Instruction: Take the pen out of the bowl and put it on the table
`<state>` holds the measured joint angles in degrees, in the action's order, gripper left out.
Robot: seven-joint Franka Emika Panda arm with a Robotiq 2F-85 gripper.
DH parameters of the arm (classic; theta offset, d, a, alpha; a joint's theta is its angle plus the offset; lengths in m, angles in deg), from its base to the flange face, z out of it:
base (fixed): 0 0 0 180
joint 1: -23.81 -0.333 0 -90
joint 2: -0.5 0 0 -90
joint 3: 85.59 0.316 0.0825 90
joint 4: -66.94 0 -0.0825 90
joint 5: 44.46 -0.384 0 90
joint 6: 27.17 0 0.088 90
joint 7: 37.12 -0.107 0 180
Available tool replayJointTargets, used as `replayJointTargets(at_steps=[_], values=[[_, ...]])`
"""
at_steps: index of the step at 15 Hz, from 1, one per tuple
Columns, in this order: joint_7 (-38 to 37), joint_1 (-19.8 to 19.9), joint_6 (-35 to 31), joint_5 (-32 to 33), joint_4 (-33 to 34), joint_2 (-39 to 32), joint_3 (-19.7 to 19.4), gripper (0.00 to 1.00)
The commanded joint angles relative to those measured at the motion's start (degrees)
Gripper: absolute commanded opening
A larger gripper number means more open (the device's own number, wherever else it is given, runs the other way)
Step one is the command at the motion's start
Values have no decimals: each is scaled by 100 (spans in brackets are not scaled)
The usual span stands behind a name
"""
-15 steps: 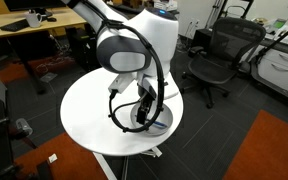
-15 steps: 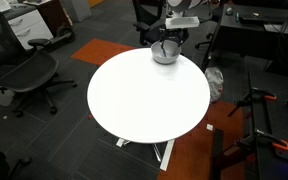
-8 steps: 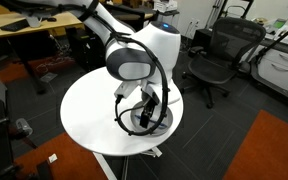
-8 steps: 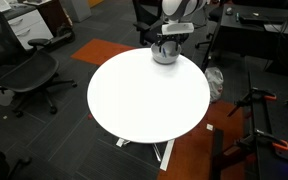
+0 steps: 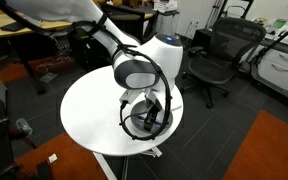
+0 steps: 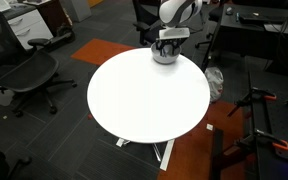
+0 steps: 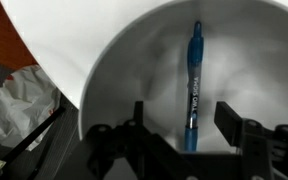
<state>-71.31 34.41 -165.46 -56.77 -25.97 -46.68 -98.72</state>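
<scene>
In the wrist view a blue pen [image 7: 193, 85] lies inside the silvery-grey bowl [image 7: 124, 70], pointing away from me. My gripper [image 7: 184, 118] is open, its two fingers on either side of the pen's near end, not touching it. In both exterior views the gripper's fingers are down inside the bowl [image 5: 160, 127] [image 6: 162, 57] at the edge of the round white table [image 5: 89, 110] [image 6: 144, 95]. The pen is hard to make out in the exterior views.
Black office chairs [image 5: 216, 55] [image 6: 19, 70] stand around the table. A wooden desk [image 5: 34, 25] is behind. A crumpled white bag [image 7: 19, 95] lies on the floor below the table edge. An orange carpet patch [image 5: 269, 150] is nearby.
The arm has lowered and shifted over the bowl, bringing the gripper closer to the pen. The bowl and pen have not moved.
</scene>
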Motion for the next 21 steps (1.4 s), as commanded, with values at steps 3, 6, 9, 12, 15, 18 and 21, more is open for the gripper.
replayJointTargets(at_steps=[3,6,9,12,15,18,21], values=[[-204,-75,287,36,448,-246,-122,27],[-203,-69,314,36,526,-294,-127,5],[-242,-118,208,46,339,-113,-178,3],[-376,-315,-89,141,-86,298,-343,3],[-394,-478,-307,235,-467,829,-435,3],[-172,-518,-446,207,-803,1373,-327,3],[-83,-611,-640,161,-1183,1912,-178,3]])
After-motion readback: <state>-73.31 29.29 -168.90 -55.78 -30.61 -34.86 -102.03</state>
